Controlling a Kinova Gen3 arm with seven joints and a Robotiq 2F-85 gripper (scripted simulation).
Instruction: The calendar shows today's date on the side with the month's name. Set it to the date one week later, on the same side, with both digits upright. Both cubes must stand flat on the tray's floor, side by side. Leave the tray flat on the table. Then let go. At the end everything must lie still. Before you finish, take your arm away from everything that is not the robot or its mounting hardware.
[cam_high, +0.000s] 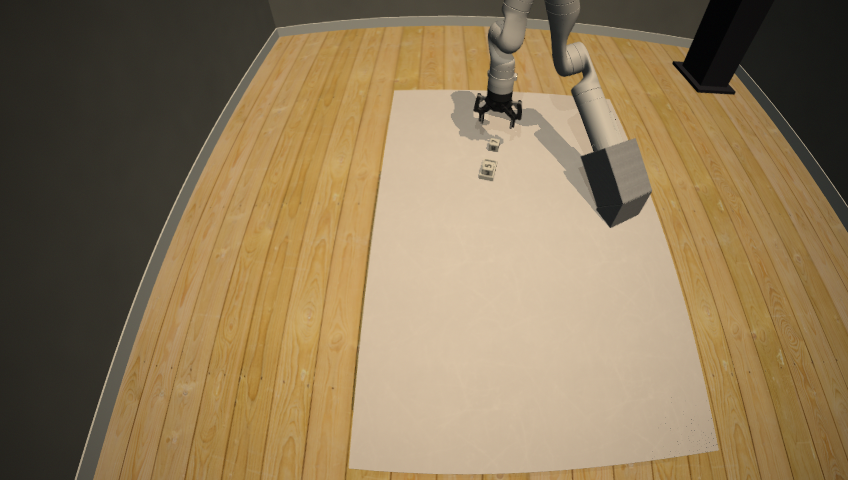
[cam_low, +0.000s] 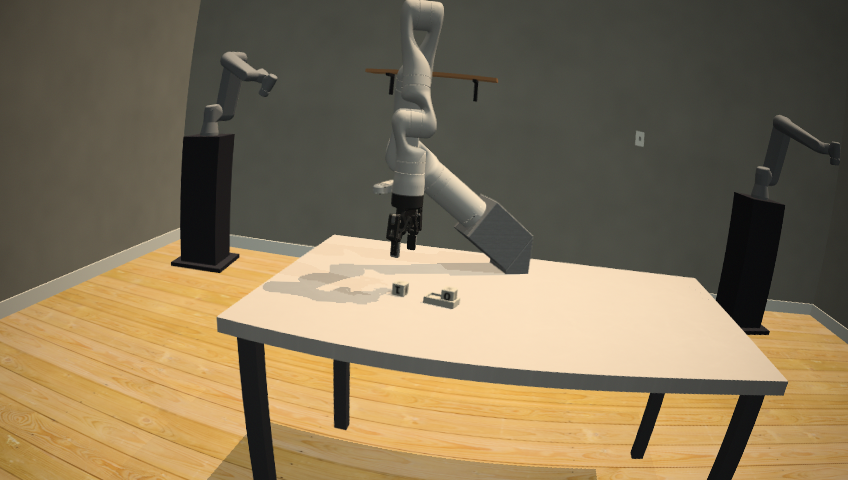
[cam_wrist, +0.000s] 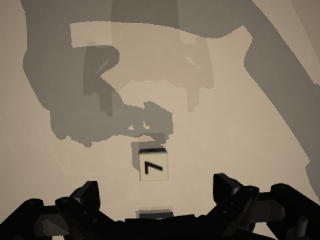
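A small white tray (cam_high: 485, 176) lies on the table with one cube (cam_low: 449, 293) standing in it; that cube shows 5 on top and 0 on its side. A second cube (cam_high: 493, 143) stands loose on the table beside the tray, apart from it. It shows 7 on top in the wrist view (cam_wrist: 152, 167) and 1 on its side (cam_low: 400, 289). My gripper (cam_high: 498, 117) is open and empty, hanging above the table a little beyond the loose cube, fingers pointing down (cam_low: 401, 245). In the wrist view the tray's edge (cam_wrist: 155, 214) peeks out at the gripper body.
The arm's grey base block (cam_high: 615, 181) stands on the table to the right of the cubes. Two other arms on black pedestals (cam_low: 205, 199) (cam_low: 749, 261) stand on the floor away from the table.
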